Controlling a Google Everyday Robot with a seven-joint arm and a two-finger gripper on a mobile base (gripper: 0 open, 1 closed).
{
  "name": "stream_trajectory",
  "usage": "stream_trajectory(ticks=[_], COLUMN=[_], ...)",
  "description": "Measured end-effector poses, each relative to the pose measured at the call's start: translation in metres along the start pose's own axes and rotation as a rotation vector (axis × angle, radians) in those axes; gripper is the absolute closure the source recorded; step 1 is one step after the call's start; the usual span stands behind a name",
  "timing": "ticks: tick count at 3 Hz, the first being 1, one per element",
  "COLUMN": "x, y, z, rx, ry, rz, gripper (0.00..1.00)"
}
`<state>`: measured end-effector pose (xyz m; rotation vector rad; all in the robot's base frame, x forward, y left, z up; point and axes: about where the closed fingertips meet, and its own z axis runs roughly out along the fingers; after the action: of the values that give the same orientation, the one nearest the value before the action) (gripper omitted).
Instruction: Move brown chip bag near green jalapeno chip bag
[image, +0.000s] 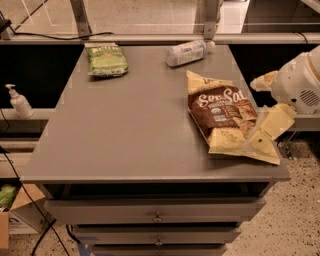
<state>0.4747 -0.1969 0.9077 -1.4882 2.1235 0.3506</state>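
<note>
The brown chip bag (220, 112) lies flat on the right side of the grey table (125, 130), its dark centre with white script facing up and its pale ends toward the back and the front right corner. The green jalapeno chip bag (106, 60) lies flat at the table's back left, far from the brown bag. My gripper (264, 134), cream-coloured on a white arm (300, 85), reaches in from the right and hangs over the brown bag's front right end, partly covering it.
A clear plastic bottle (187, 52) lies on its side at the back of the table, right of the middle. A soap dispenser (20, 102) stands on a ledge to the left. Drawers (157, 216) sit under the table top. A cardboard box (15, 210) is on the floor at lower left.
</note>
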Motion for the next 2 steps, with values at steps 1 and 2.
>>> stream_trajectory(ticks=[1, 2], x=[0.016, 0.021], y=[-0.010, -0.014], z=[0.025, 0.049], rx=[-0.007, -0.032], ry=[-0.047, -0.082], rz=[0.077, 0.125], gripper=[0.00, 0.00])
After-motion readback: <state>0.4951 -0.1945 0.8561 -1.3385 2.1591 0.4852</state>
